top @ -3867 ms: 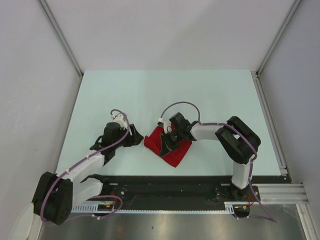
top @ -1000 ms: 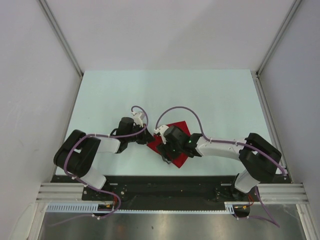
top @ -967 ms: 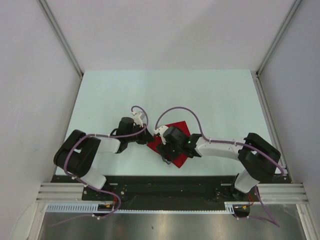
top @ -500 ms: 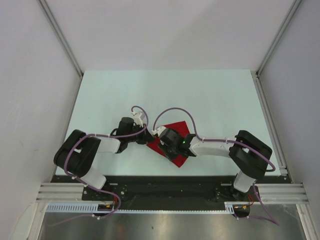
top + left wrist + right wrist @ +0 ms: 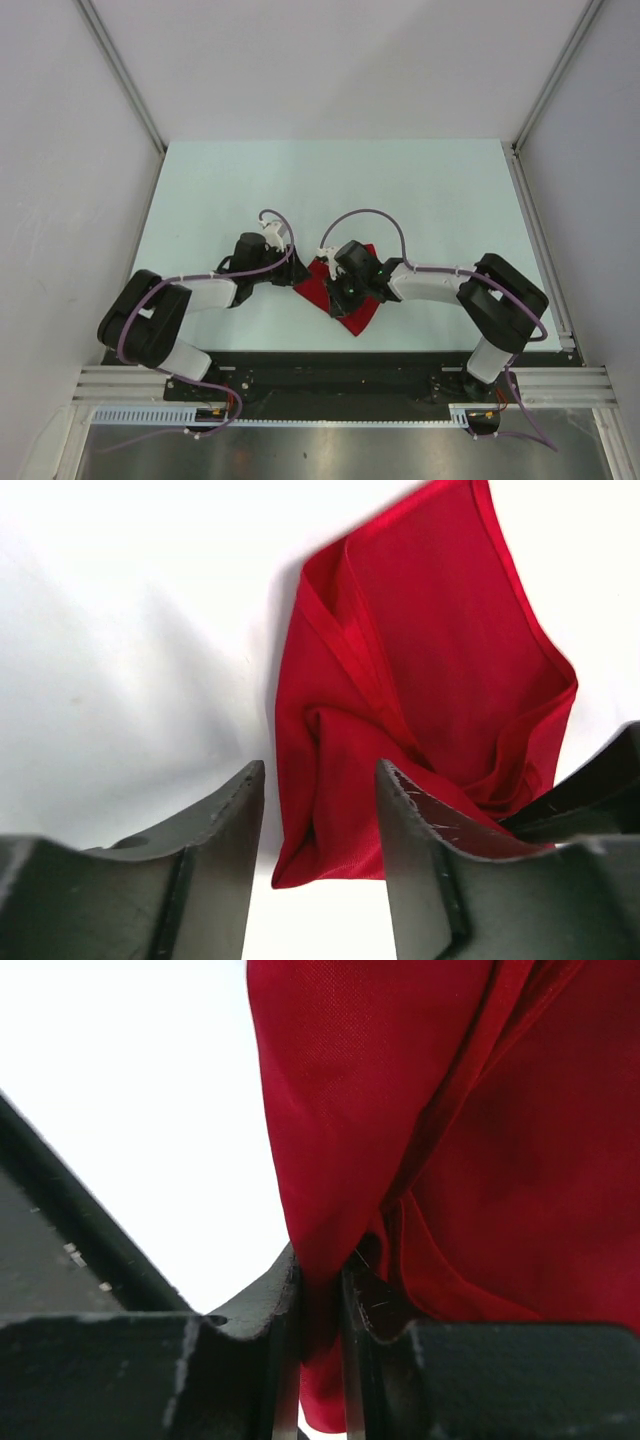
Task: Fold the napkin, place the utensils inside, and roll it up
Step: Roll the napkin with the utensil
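The right jaws are clenched on a bunched fold of the napkin (image 5: 480, 1110). The left jaws are released and hold nothing, with the cloth's left corner just in front of them. The napkin lies crumpled near the middle of the near edge of the desk (image 5: 400, 190). I think the danger is that a pull from the right drags the whole thin cloth and spoils the fold, because nothing pins it. The spoon is not visible in any view. No brand or writing can be read.
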You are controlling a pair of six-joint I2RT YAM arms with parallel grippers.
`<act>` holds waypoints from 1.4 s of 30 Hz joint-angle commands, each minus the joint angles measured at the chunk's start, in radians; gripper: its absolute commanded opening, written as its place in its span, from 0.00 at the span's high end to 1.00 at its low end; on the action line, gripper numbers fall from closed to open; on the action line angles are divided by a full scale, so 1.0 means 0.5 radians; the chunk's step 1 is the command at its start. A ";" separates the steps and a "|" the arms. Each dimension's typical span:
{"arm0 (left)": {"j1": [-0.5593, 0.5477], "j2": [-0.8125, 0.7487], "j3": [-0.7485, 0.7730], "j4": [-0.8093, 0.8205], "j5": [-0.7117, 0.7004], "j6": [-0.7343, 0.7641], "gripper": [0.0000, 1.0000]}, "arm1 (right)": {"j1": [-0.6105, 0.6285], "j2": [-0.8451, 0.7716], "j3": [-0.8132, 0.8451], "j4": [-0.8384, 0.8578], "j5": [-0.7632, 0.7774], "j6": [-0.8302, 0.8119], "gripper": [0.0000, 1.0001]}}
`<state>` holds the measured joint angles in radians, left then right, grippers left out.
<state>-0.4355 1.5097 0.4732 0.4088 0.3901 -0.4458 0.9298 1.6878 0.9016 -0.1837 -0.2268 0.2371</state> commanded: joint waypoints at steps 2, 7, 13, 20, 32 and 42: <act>-0.010 -0.184 -0.017 -0.066 -0.160 0.094 0.43 | -0.092 0.131 -0.128 0.042 -0.537 0.075 0.81; -0.007 -0.276 -0.069 -0.069 -0.170 0.100 0.41 | -0.270 0.155 -0.156 0.122 -0.889 0.087 0.80; -0.007 -0.310 -0.097 -0.026 -0.142 0.106 0.38 | -0.451 0.250 -0.232 0.269 -1.212 0.121 0.80; -0.007 -0.072 -0.048 0.115 0.082 0.014 0.37 | -0.589 0.459 -0.239 0.419 -1.461 0.139 0.80; -0.016 0.214 -0.017 0.324 0.370 -0.158 0.45 | -0.675 0.567 -0.196 0.319 -1.492 0.060 0.80; -0.019 0.254 0.005 0.290 0.386 -0.158 0.97 | -0.700 0.297 0.003 -0.074 -1.246 -0.069 0.46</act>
<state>-0.4366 1.6382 0.4530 0.5648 0.5617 -0.5335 0.5892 1.9060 0.8562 -0.0391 -1.0359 0.2962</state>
